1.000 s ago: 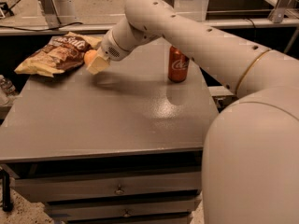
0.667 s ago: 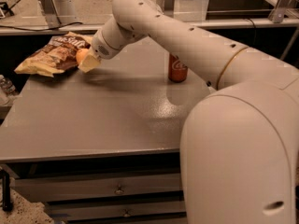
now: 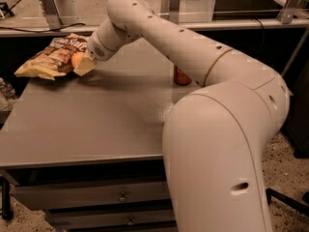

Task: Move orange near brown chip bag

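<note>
The brown chip bag lies flat at the far left corner of the grey table. My gripper is right at the bag's near right edge, low over the table. It is opening to let go of the orange, a small round fruit showing between the pale fingers and touching or nearly touching the bag. The long white arm reaches across from the right and hides much of the table's right side.
A red soda can stands at the table's right rear, mostly hidden behind the arm. Drawers sit under the tabletop. A rail with cables runs behind the table.
My gripper has carried the orange further left, from a little right of the bag to right against the bag's edge. The arm has swung across and now covers more of the can.
</note>
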Action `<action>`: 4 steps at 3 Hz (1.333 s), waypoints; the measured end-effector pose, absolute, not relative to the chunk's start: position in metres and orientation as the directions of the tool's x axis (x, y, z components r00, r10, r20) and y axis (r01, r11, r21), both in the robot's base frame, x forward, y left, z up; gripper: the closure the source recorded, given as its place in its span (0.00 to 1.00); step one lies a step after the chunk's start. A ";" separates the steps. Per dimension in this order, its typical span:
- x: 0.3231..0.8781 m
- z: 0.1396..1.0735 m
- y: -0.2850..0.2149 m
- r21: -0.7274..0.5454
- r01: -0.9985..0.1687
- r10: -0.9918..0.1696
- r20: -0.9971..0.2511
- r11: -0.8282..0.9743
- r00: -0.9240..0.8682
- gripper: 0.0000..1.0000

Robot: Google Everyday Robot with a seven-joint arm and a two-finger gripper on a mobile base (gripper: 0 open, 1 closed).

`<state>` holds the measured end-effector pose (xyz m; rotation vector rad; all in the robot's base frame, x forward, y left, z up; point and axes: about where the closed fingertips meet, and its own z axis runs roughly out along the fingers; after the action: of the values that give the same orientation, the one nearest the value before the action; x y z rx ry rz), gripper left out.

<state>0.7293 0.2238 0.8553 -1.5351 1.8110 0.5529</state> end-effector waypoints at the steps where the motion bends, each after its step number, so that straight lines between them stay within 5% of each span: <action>1: 0.731 0.851 0.224 -0.089 -0.976 -0.678 -0.731 0.200 -0.073 0.59; 3: 0.732 0.846 0.222 -0.072 -0.979 -0.682 -0.727 0.190 -0.079 0.12; 4: 0.730 0.844 0.220 -0.068 -0.980 -0.683 -0.726 0.186 -0.080 0.00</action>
<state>0.7303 0.2199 0.8441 -1.5615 1.8315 0.5992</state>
